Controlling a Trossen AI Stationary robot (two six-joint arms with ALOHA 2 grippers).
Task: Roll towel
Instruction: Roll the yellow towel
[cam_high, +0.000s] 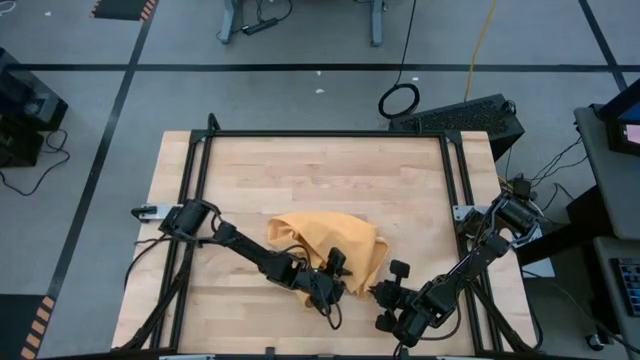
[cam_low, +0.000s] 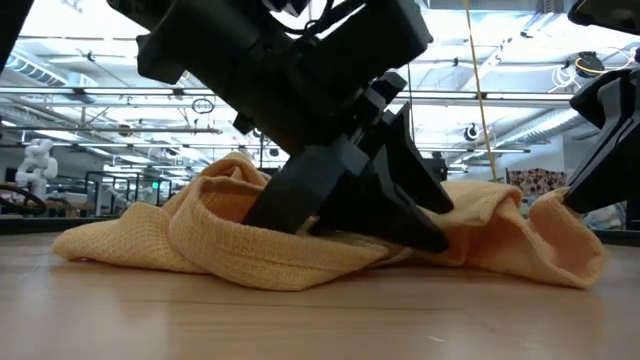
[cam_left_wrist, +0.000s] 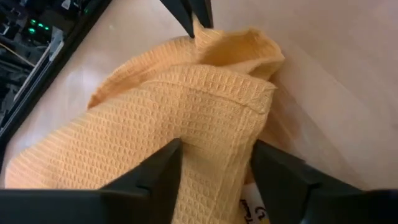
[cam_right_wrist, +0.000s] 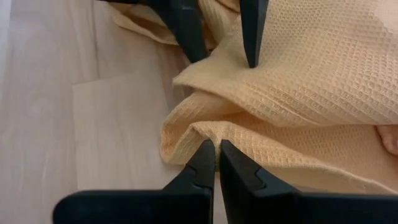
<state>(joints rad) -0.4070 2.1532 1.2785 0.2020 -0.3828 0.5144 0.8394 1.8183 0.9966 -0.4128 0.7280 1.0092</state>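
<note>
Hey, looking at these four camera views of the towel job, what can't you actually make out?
- High view: the near edge of the towel is covered by the left gripper and the right gripper.
- Low view: the towel's middle is blocked by the dark gripper in front.
- Left wrist view: the fingers straddle a fold; whether they pinch it is unclear.
- Right wrist view: the towel's far end runs off the frame.

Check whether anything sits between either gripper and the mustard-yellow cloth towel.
Nothing visible does. The left gripper straddles a fold of the bunched mustard-yellow cloth towel, and the right gripper, fingers together, is at the towel's edge. Only bare wooden tabletop surrounds it.
</note>
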